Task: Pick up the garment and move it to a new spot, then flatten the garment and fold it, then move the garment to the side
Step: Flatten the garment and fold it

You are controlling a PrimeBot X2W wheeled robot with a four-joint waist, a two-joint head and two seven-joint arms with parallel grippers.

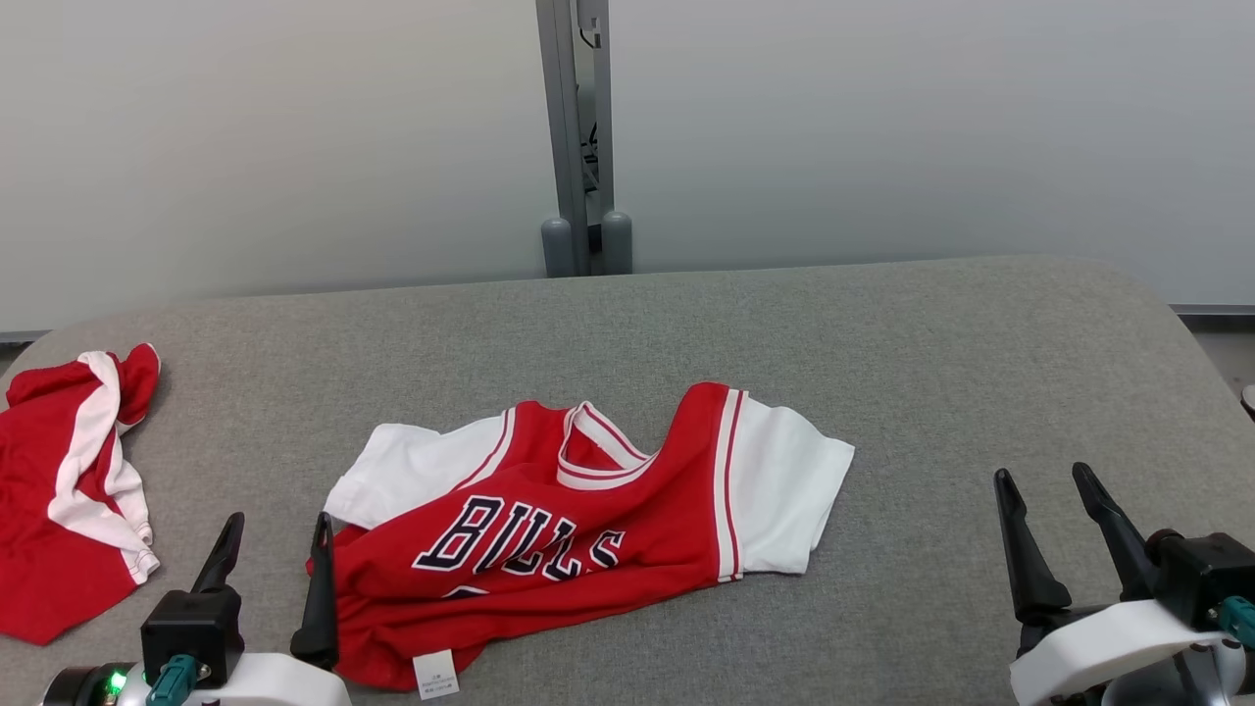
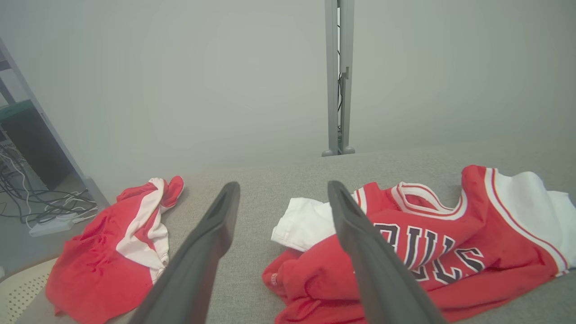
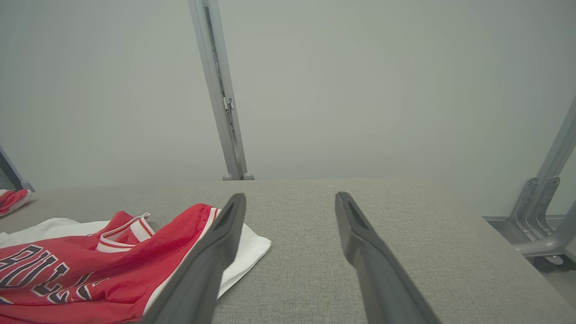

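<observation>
The garment [image 1: 588,529] is a red jersey with white sleeves and dark "BULLS" lettering. It lies rumpled, front up, on the middle of the grey padded table [image 1: 882,343], with a white label at its near hem. My left gripper [image 1: 277,525] stands open at the near left, its right finger just over the jersey's left edge. In the left wrist view the jersey [image 2: 495,225] spreads to the right of the open left gripper [image 2: 282,186]. My right gripper [image 1: 1041,480] is open at the near right, apart from the cloth. The right wrist view has the jersey [image 3: 112,252] left of the right gripper [image 3: 290,198].
A second red and white garment [image 1: 59,490] lies bunched at the table's left edge. A grey metal post [image 1: 578,137] rises behind the table's far edge between pale wall panels. Cables [image 2: 36,202] lie on the floor to the left, and metal frame legs [image 3: 540,211] stand off to the right.
</observation>
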